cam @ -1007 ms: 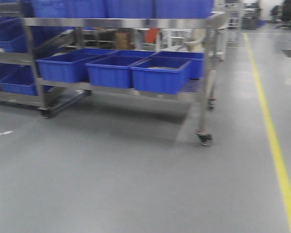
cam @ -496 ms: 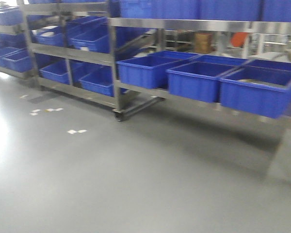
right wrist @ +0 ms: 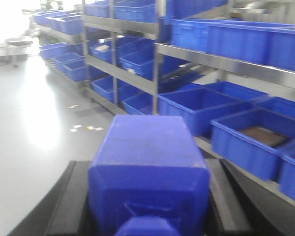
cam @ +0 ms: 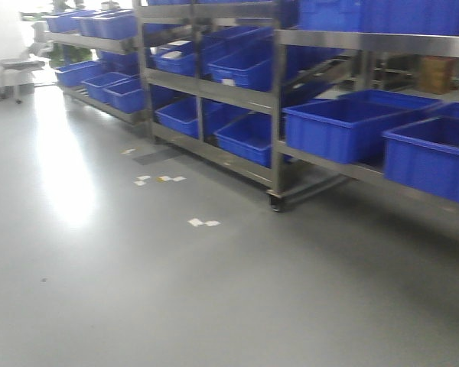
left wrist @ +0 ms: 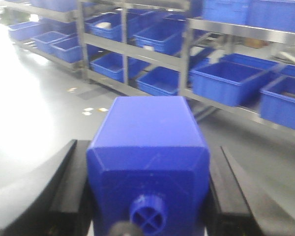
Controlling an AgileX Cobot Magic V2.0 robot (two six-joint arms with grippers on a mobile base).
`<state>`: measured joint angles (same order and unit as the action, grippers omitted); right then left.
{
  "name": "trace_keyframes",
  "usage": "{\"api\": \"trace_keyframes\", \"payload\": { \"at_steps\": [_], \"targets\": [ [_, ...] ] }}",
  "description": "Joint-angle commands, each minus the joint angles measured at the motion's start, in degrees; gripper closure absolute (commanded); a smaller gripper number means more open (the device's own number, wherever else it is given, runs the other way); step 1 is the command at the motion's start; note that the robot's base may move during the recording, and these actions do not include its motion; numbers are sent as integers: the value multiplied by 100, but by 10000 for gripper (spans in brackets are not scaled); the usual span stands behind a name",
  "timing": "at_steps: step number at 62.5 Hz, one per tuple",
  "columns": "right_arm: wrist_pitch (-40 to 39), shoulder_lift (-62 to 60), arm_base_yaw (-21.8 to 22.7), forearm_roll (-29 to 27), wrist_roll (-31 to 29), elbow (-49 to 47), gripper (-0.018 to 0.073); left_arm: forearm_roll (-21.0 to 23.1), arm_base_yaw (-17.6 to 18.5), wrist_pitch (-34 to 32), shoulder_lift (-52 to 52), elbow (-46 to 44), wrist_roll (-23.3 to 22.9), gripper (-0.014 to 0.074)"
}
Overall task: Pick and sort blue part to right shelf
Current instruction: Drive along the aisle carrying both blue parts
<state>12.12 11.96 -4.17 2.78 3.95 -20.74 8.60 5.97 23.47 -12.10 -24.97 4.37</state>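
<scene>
Front view, racks: steel racks point(cam: 275, 99) filled with blue bins point(cam: 336, 130) are seen on a grey floor point(cam: 138, 306), where paper scraps point(cam: 203, 222) are scattered.
Left wrist view, left gripper point(left wrist: 148, 147): it is closed onto a knobbed blue block point(left wrist: 147, 167), which is clamped between both fingers with its knob nearest the wrist.
Right wrist view, right gripper point(right wrist: 143, 164): it is closed onto the blue part point(right wrist: 147, 177).
Right wrist view, blue part: it is held between the fingers, wide cap nearest the wrist, with bins seen beyond the fingertips.

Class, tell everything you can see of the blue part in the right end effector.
The blue part is a deep-blue, plastic-looking block with a squarish body, sloped shoulders and a wide cap, which the frame edge cuts off. It lies lengthwise, cap toward the camera, clamped in the right end effector, whose black fingers touch both its sides.
</scene>
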Motion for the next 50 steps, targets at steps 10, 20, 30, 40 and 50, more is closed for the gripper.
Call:
{"api": "trace_keyframes", "payload": {
  "at_steps": [10,20,30,40,50],
  "targets": [
    [-558,46,45,54,-33,-143,131,22,11,-481,-55,-172,3,265],
    [-558,46,45,54,-33,-143,131,22,11,-481,-55,-172,3,265],
    [-558,46,45,54,-33,-143,131,22,11,-481,-55,-172,3,265],
    [-558,46,45,54,-33,-143,131,22,11,-481,-55,-172,3,265],
    [-558,46,45,54,-33,-143,131,22,11,-481,-55,-172,3,265]
  ]
}}
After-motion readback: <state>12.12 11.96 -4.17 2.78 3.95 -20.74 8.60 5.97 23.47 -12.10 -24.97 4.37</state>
